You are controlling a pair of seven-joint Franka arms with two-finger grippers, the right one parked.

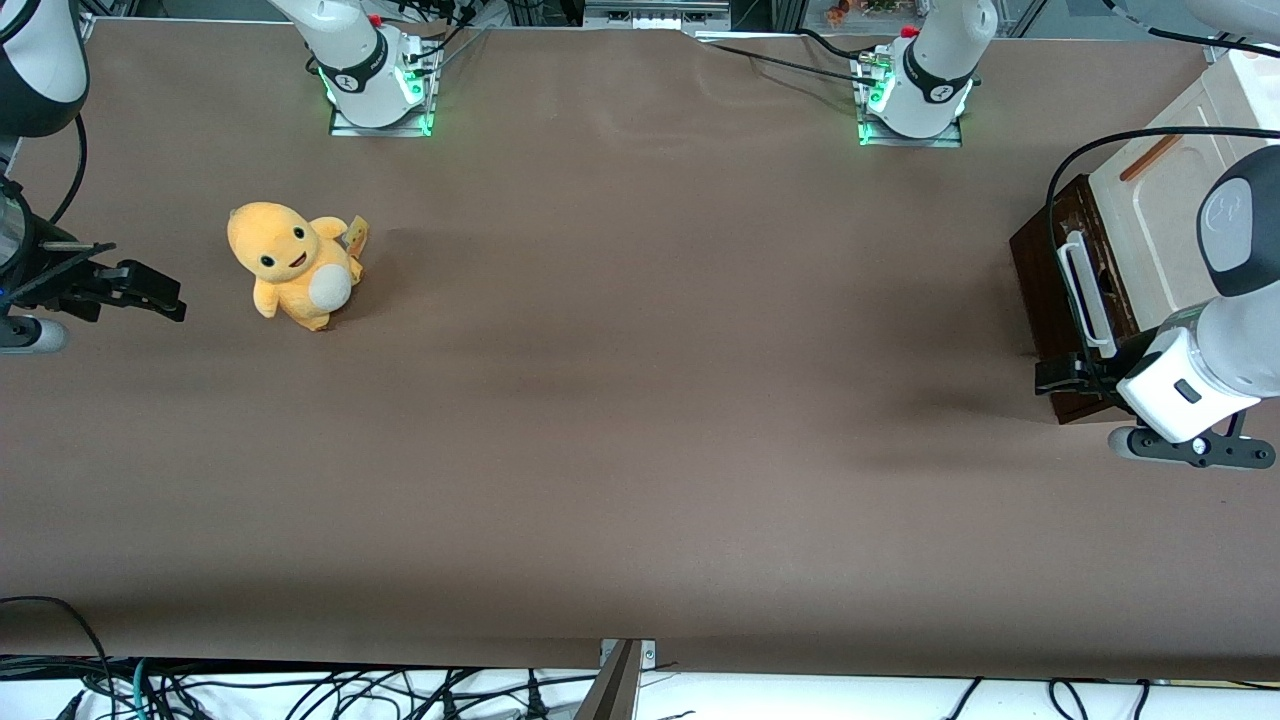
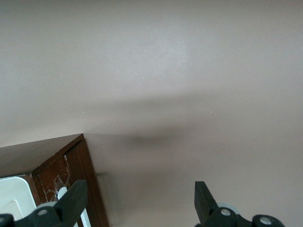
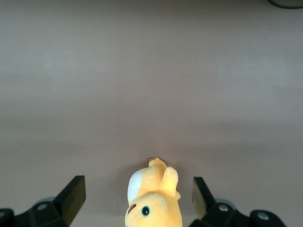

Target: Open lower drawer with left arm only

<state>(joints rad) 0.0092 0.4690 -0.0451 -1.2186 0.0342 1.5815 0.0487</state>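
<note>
The lower drawer (image 1: 1045,275) has a dark brown wooden front with a white loop handle (image 1: 1085,290). It sits at the foot of a cabinet at the working arm's end of the table. My left arm (image 1: 1215,360) hovers high above the table, near the end of the drawer front nearer the front camera. Its black gripper (image 1: 1065,375) is just past the nearer end of the handle. In the left wrist view the gripper (image 2: 139,203) is open wide. One fingertip (image 2: 75,196) lies over the drawer's corner (image 2: 52,161), the other over bare table. Nothing is between the fingers.
Above the drawer is a cream-beige panel (image 1: 1160,200) with an orange-brown bar handle (image 1: 1150,157). A yellow plush toy (image 1: 295,262) stands toward the parked arm's end of the brown table (image 1: 640,400), also seen as the plush toy (image 3: 151,201) in the right wrist view.
</note>
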